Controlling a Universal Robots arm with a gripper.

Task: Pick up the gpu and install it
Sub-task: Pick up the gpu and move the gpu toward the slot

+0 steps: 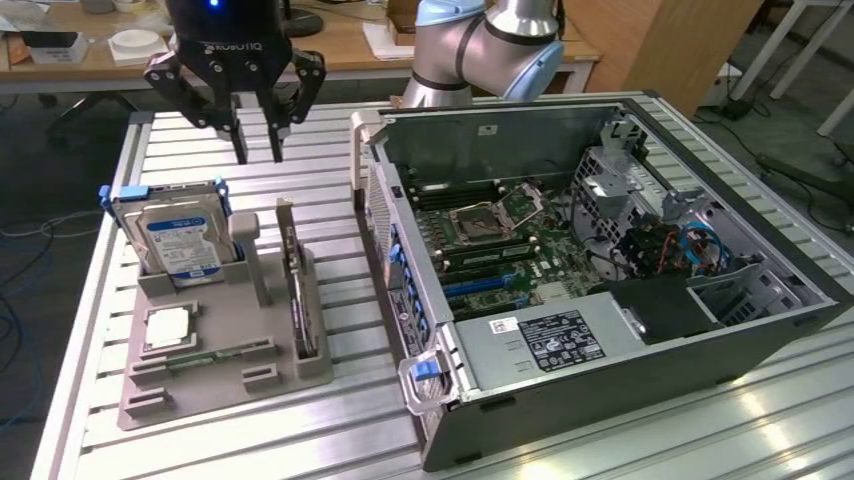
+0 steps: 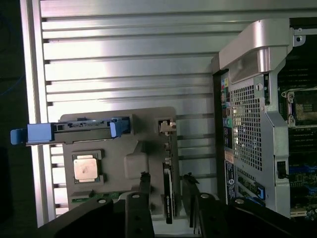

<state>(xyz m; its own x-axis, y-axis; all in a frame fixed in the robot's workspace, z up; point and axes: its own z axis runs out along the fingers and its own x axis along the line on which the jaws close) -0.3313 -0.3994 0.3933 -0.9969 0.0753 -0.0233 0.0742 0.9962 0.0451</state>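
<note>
Claw (image 1: pixel 262 155) hangs with its two fingers (image 1: pixel 244 150) pointing straight down and a little apart, holding nothing, above the slatted surface (image 1: pixel 174 140) on the exterior view's left. The gpu (image 1: pixel 296 300) stands on its thin edge in a slot of the grey holder (image 1: pixel 200 395), just beside the open computer case (image 1: pixel 601 250). Its silver bracket end is at the far side, and its long axis runs from far to near. From the claw, the card lies lower and nearer to me, well apart from the fingertips.

In the wrist view the gpu (image 2: pixel 168 198) shows edge-on, and its line passes between the two fingers of the claw (image 2: pixel 166 175), one on each side. I judge the opening is already lined up across the card's thickness.
</note>
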